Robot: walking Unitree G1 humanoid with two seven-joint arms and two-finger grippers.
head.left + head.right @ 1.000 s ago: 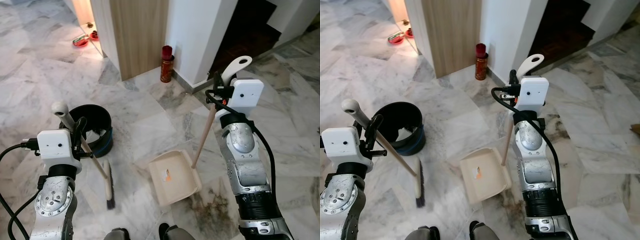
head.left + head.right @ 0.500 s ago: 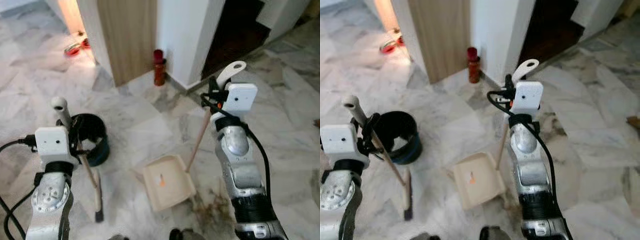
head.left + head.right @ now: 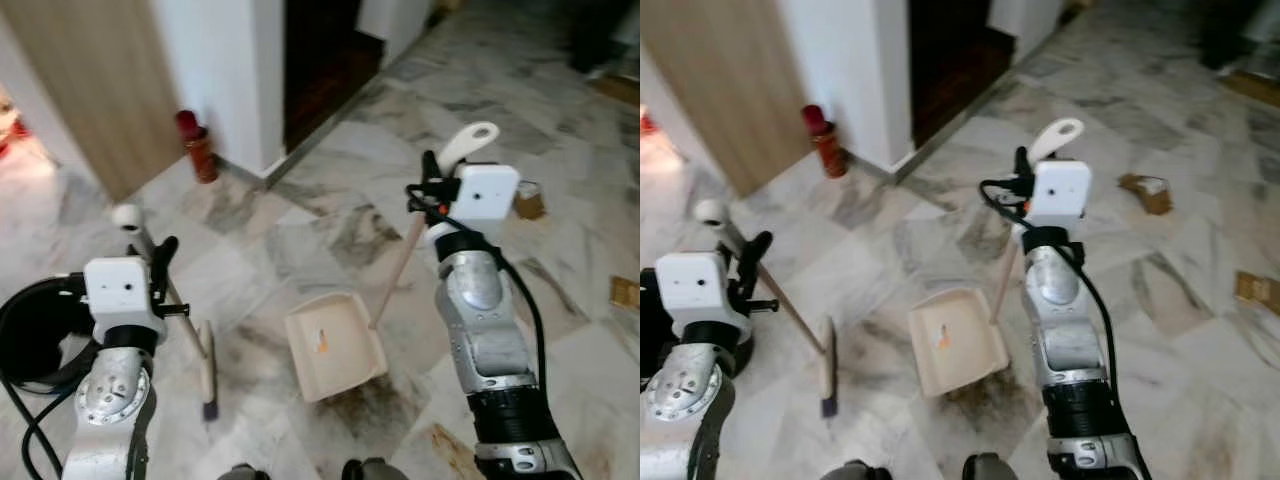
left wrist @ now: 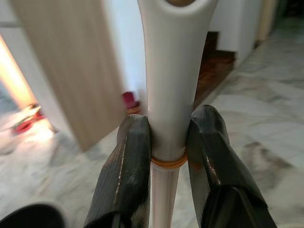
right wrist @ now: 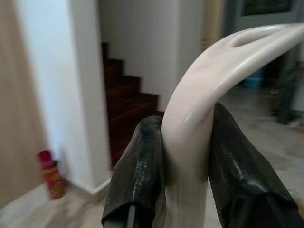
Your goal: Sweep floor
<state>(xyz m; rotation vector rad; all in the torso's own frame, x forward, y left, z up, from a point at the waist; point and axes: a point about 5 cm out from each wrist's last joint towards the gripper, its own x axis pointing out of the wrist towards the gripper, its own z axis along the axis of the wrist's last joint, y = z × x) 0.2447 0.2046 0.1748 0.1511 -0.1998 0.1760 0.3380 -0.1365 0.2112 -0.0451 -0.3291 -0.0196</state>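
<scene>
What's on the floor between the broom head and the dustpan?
Nothing but bare marble floor, a little stained. In the left eye view the broom, held by the left gripper, and the dustpan, held by the right gripper, lie apart.

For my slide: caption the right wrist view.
Right gripper clamped on the dustpan handle, stairs behind.

Grey-veined marble floor [image 3: 300,240], white wall [image 3: 225,70]

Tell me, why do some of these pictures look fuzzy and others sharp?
Both eye views are softly blurred throughout, floor and dustpan alike. In the left wrist view, the black fingers and broom handle are sharp, the room behind soft. The right wrist view is likewise sharp up close, with blurred stairs.
</scene>
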